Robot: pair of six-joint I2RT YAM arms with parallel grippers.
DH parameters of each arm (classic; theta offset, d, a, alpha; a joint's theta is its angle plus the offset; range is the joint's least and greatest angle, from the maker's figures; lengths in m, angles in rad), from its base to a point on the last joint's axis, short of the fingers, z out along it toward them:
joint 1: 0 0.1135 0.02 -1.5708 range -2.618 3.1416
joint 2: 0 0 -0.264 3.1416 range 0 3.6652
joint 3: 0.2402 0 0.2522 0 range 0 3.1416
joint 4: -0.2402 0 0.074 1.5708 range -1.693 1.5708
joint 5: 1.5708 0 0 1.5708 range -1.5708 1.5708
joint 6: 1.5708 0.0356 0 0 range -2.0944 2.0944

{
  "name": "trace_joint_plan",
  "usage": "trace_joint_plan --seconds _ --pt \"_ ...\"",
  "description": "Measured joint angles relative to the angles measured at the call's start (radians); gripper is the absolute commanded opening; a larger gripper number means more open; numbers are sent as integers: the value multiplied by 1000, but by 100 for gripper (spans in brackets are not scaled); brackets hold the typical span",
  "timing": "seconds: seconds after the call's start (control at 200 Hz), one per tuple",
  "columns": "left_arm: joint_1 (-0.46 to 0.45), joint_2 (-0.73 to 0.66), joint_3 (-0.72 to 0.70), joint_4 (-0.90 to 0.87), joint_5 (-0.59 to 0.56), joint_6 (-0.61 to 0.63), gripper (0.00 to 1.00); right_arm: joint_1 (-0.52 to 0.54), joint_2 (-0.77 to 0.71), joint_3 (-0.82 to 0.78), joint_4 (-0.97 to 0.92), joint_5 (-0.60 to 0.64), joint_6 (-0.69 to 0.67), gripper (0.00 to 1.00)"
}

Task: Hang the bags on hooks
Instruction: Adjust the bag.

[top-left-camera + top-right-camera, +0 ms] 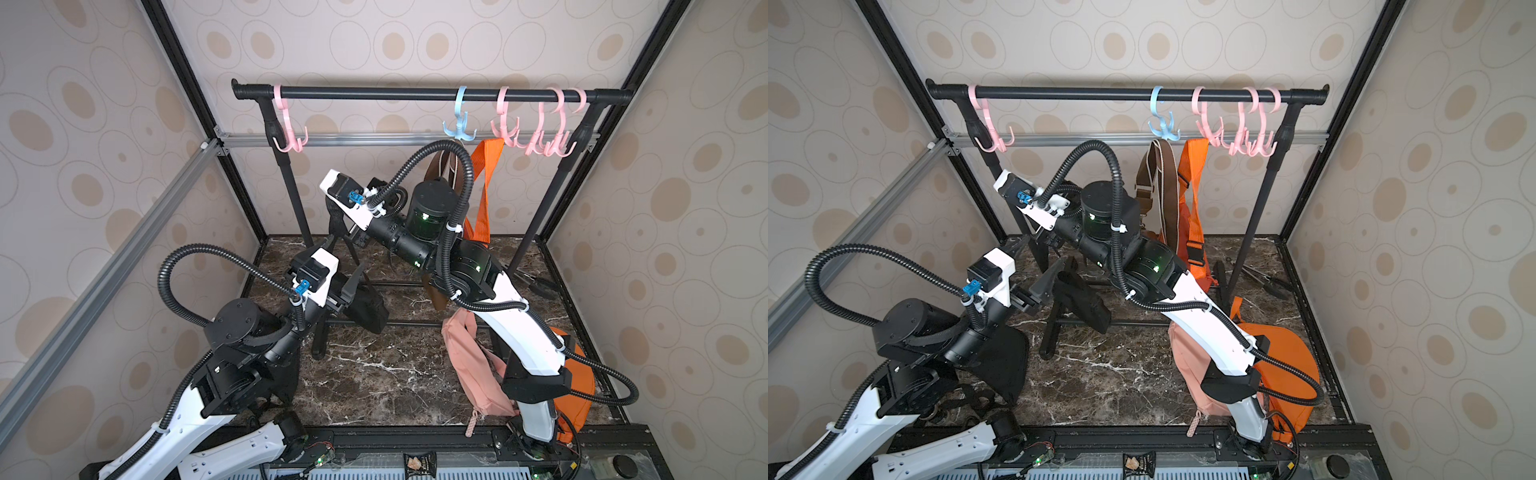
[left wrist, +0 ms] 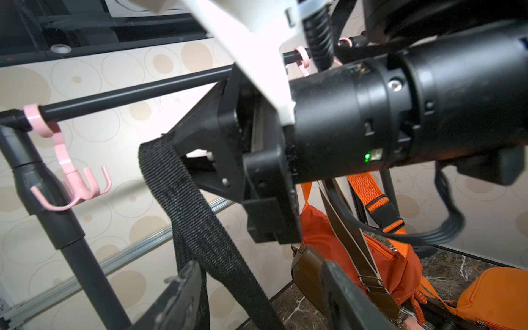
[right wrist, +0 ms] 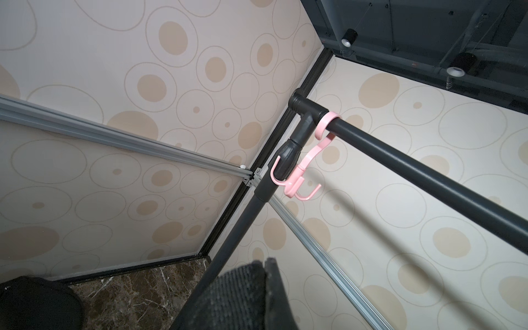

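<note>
Blk bag [image 1: 368,309] sits low near the L end of the rack, over the marble floor [image 1: 374,374] by the rack's base bars, not on any hook; can't tell if its bottom touches the floor. Its blk strap [image 2: 183,183] runs up from it to the R gripper [image 2: 175,143], whose jaws are pressed together on the webbing. The R wrist view shows the same woven strap [image 3: 234,297] pinched at the fingertips. The L gripper [image 2: 260,274] is lower, just beside the bag's top w/ jaws spread. The strap drops between its fingers [image 2: 183,291], close to one and clear of the other, so no grip there. The R gripper is below the rail [image 1: 374,93] and toward its L end, w/ a pink hook [image 1: 286,133] near but apart from the strap. That hook is bare in both wrist views. Further along the rail are a blue hook [image 1: 459,124] and a cluster of pink ones. A brown bag [image 2: 308,271] and an orange bag [image 2: 328,228] hang side by side under that part of the rail. A pink backpack [image 1: 469,361] and a 2nd orange bag [image 1: 1283,361] lie on the floor under the R arm.
</note>
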Motion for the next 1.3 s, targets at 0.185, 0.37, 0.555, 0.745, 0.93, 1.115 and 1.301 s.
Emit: trace_joint_plan --seconds 0.185,0.37,0.555,0.745,0.93,1.115,1.301 --pt "0 36 -4 24 -52 -60 68 17 0 0 0 3 -5 0" --pt "-2 91 -6 42 -68 -95 56 35 -2 0 -7 26 -38 0" --pt "-2 90 -6 60 -109 -84 16 37 -9 -2 -11 42 -64 0" --pt "-5 72 -3 54 -182 -32 0 40 -10 -8 -7 59 -93 0" --pt "-4 67 15 57 -287 51 0 31 -24 -8 -7 31 -71 0" --pt "1 99 66 159 -394 205 0 10 -39 -8 -7 1 -58 0" --pt "60 177 158 332 -463 397 0 -49 -40 -8 -21 -69 -22 0"
